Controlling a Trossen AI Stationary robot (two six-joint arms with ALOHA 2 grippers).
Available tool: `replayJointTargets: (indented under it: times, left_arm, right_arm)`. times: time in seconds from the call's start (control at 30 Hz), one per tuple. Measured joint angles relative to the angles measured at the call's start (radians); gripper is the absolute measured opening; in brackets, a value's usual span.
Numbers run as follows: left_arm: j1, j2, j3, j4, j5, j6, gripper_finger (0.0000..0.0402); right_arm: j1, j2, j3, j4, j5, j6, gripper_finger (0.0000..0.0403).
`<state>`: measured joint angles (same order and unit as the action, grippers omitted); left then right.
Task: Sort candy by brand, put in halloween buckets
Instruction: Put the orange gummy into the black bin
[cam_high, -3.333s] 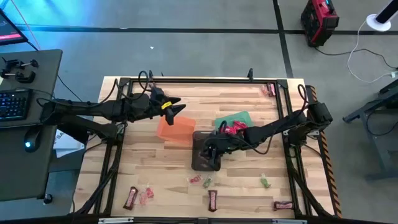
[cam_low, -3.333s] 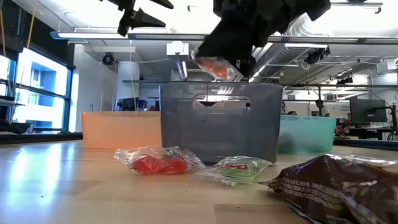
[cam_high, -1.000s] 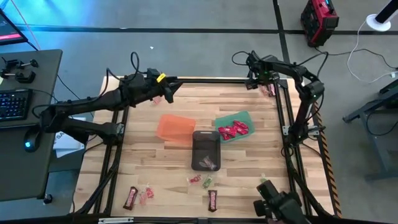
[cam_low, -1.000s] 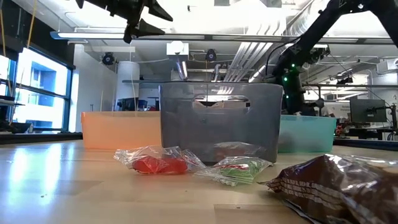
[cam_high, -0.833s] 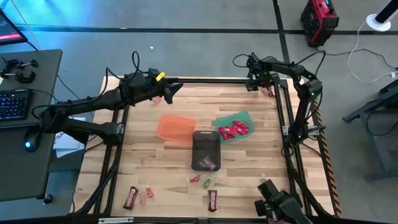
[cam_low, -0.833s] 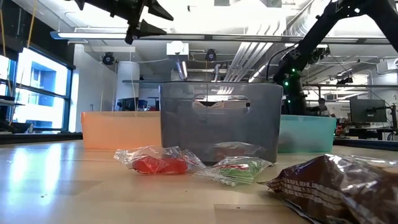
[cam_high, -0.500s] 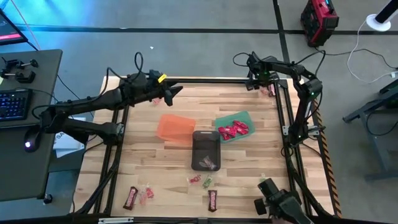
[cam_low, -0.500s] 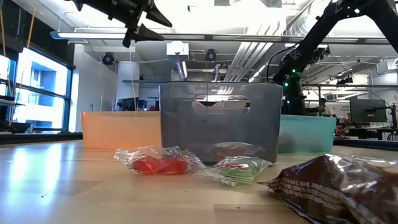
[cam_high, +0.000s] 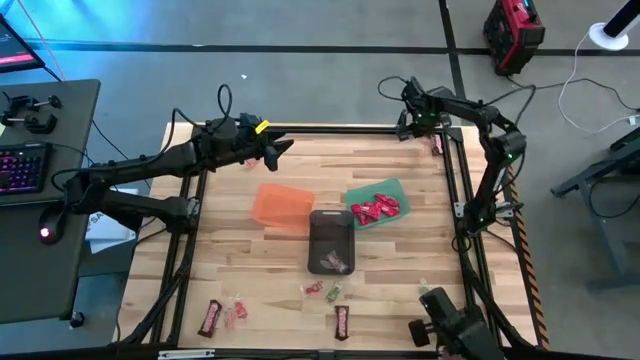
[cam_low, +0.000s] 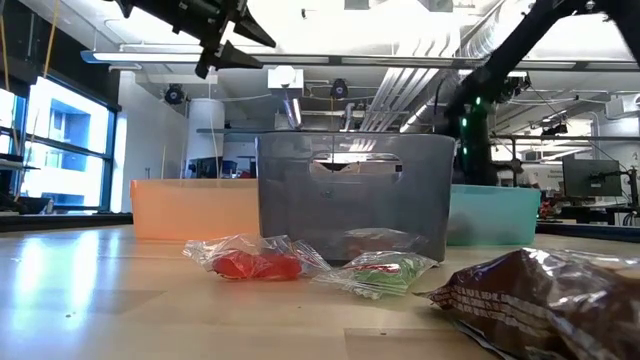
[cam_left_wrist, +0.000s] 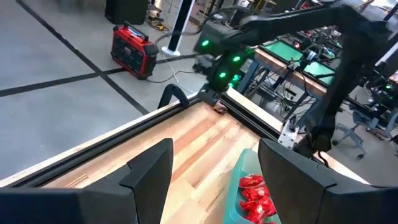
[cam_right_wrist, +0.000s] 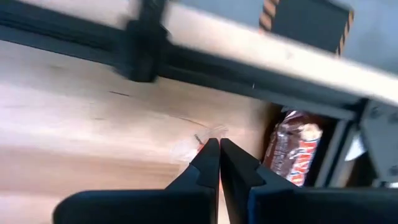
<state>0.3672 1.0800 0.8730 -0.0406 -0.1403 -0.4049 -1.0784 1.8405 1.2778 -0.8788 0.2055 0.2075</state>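
Observation:
Three buckets stand mid-table: orange, green with red candies inside, and dark grey. My left gripper is open and empty, high above the far edge, left of the buckets; its two fingers frame the left wrist view. My right gripper is shut at the far right corner. Its tips point at a small clear-wrapped red candy on the wood. A brown bar lies beside the black frame rail there. My right gripper's shut fingertips stand right at the clear wrapper's edge, coming down at a slant. I cannot tell whether they touch it. The candy lies flat on the table.
Loose candies lie near the front edge: a brown bar, a pink piece, red and green pieces, another brown bar, a green piece. A black frame rail runs along the far edge.
My left gripper has drifted a little toward the table's far edge, staying open and high. My right gripper has moved from above the grey bucket to the far right corner.

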Motion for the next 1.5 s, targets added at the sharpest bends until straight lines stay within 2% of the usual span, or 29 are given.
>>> replayJointTargets:
  times: [0.13, 0.3, 0.4, 0.53, 0.67, 0.83, 0.97, 1.13, 1.33, 1.4, 1.5]
  left_arm:
    - [0.0, 0.0, 0.0, 0.001, -0.037, -0.001, 0.0225]
    - [0.0, 0.0, 0.0, 0.001, -0.124, 0.007, 0.0225]
    - [0.0, -0.001, 0.0, 0.001, -0.165, 0.006, 0.0225]
    - [0.0, -0.001, 0.0, 0.001, -0.182, -0.011, 0.0225]
    - [0.0, -0.001, 0.0, 0.001, -0.149, -0.011, 0.0225]
    - [-0.001, -0.002, 0.0, -0.023, 0.067, -0.01, 0.0225]
    - [-0.014, -0.002, 0.0, -0.156, 0.194, -0.012, 0.0225]
    - [-0.04, -0.007, 0.0, -0.333, 0.209, -0.012, 0.0225]
    - [-0.061, -0.026, 0.0, -0.351, 0.209, -0.012, 0.0225]
    - [-0.061, -0.033, 0.0, -0.349, 0.207, -0.015, 0.0225]
    - [-0.06, -0.042, 0.0, -0.35, 0.205, -0.032, 0.0225]
  right_arm:
    - [0.053, -0.141, 0.0, 0.027, -0.036, -0.005, 0.0]
    - [0.172, -0.284, 0.0, 0.131, -0.301, 0.023, 0.0]
    - [0.296, -0.33, 0.0, 0.141, -0.476, 0.049, 0.0]
    - [0.528, -0.343, 0.0, 0.128, -0.579, 0.046, 0.0]
    - [0.779, -0.343, 0.0, 0.148, -0.566, 0.112, 0.0]
    - [1.017, -0.334, 0.001, 0.228, -0.447, 0.384, 0.0]
    - [1.136, -0.273, 0.001, 0.28, -0.336, 0.615, 0.0]
    - [1.206, -0.159, 0.002, 0.392, -0.277, 0.775, 0.0]
    - [1.206, -0.058, 0.0, 0.383, -0.275, 0.889, 0.0004]
    - [1.195, -0.048, 0.0, 0.38, -0.3, 0.874, 0.0017]
    - [1.178, -0.063, 0.0, 0.379, -0.314, 0.831, 0.006]
